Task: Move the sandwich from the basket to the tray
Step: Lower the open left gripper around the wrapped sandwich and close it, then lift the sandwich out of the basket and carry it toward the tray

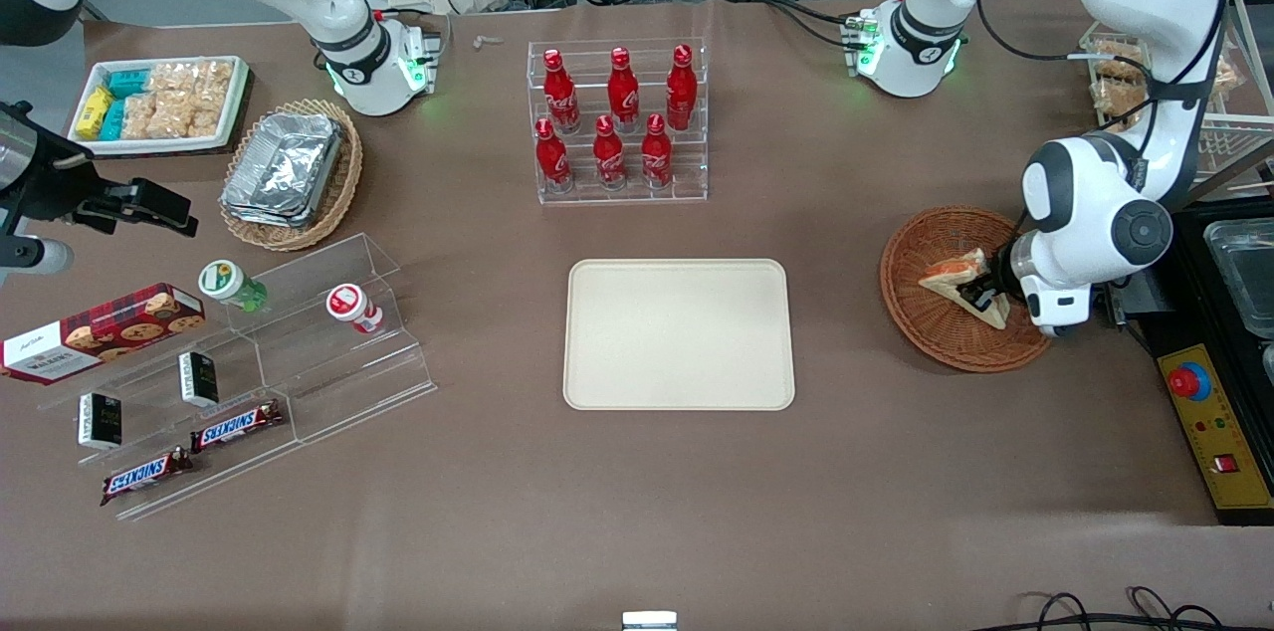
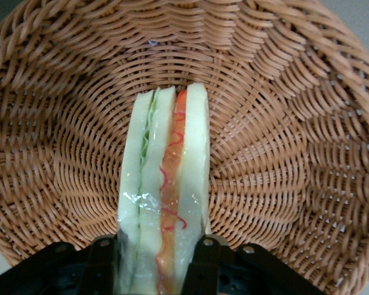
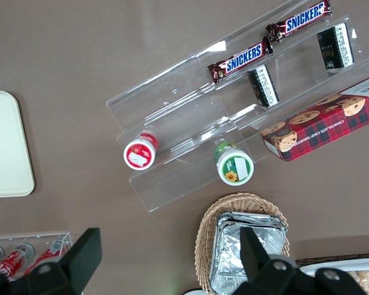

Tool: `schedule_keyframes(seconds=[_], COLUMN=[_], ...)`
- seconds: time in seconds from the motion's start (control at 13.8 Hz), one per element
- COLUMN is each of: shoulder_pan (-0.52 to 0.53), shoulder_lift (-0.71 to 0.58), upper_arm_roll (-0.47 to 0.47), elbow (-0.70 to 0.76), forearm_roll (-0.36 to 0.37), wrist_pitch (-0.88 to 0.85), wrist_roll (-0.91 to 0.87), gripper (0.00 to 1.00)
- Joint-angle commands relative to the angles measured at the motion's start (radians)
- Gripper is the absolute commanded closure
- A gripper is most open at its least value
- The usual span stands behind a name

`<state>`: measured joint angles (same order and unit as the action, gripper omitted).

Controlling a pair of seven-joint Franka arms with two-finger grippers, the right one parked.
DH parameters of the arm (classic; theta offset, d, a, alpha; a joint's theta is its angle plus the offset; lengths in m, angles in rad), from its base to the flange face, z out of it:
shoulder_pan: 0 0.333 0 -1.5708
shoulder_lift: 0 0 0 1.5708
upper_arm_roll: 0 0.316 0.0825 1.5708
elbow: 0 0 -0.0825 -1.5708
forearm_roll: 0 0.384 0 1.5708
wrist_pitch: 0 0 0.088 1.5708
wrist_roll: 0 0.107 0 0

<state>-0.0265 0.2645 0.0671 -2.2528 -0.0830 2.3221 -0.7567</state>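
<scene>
- We see the left arm's gripper down inside the round reddish-brown wicker basket, its two black fingers pressed against the bread faces of the sandwich, pinching it between them.
- In the wrist view we make out the sandwich standing on edge between the pads, with green filling along one seam and red-orange filling along the other, under a glossy clear wrap.
- From the front we find the sandwich still within the basket rim, toward the arm's side of it, the gripper right against it.
- The basket sits at the working arm's end of the table; the cream-beige tray lies flat beside it, well apart, toward the table's middle, with nothing on it.
- Farther from the front camera than the tray, we note a clear acrylic rack holding six red cola bottles.
- Toward the parked arm's end we see a tan oval basket with foil containers, a white tray of snack packets, and a stepped clear stand with two Snickers bars, a cookie box and two small capped cups.
</scene>
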Motion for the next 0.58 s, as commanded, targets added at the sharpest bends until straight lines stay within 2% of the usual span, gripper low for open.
schedule_keyframes(seconds=[0.0,0.22,0.51], shoulder_pan=[-0.007,-0.007,-0.006], shoulder_lift=[-0.072,-0.16,-0.267], upper_arm_roll=[0.0,-0.004,-0.026], elbow=[0.016,0.067,0.128], forearm_roll=[-0.015,0.0,0.002], wrist_pitch=[-0.067,-0.222,-0.401], wrist_roll=[0.002,0.017,0.132], gripper=[1.0,1.0,1.0])
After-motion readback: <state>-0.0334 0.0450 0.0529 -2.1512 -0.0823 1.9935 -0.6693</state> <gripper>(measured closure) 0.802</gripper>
